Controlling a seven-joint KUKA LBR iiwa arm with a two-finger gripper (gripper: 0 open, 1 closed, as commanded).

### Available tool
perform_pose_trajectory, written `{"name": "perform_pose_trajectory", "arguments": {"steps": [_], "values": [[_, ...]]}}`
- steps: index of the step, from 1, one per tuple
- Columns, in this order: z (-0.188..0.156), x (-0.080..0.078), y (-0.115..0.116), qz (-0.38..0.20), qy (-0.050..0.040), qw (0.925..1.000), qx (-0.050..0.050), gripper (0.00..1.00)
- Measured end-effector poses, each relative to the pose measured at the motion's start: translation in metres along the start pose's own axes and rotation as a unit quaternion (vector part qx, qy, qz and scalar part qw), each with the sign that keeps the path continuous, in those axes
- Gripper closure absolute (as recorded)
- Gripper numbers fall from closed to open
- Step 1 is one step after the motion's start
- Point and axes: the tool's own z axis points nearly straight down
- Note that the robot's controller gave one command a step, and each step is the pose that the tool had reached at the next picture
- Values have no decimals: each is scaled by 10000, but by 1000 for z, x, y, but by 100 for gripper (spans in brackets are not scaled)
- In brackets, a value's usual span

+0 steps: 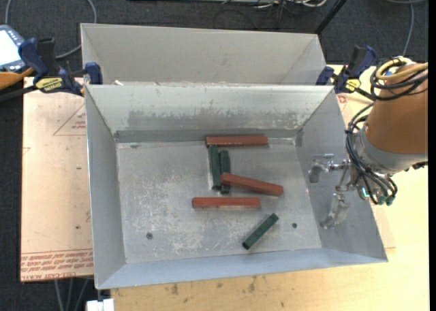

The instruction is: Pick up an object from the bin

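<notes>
Inspecting a grey metal bin (102, 187): dull, scuffed sheet, sloping walls, flat floor. Noting the gripper (325, 192) hanging over the right-hand slope, its 2 bright metal fingers (332, 216) standing spread apart and pinching nothing. Recording 6 slim, straight-edged rectangular bars lying flat on the floor, all to the left of the gripper. Finding nearest to it the tilted red-brown bar, and the lone dark green bar (260, 231) lying askew at the floor's front right, apart from the rest. Logging the back red-brown bar (236, 141) lying along the foot of the rear wall. Logging the tilted red-brown bar (252, 184) lying mid-floor and the front red-brown bar (226, 202) lying level just before it. Marking the dark green pair (219, 169) lying side by side, running front to back, with near ends meeting the tilted bar's left end.
</notes>
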Motion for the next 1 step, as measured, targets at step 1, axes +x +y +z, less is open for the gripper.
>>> {"name": "perform_pose_trajectory", "arguments": {"steps": [1], "values": [[133,10,25,-170,-57,9998,3,0]]}}
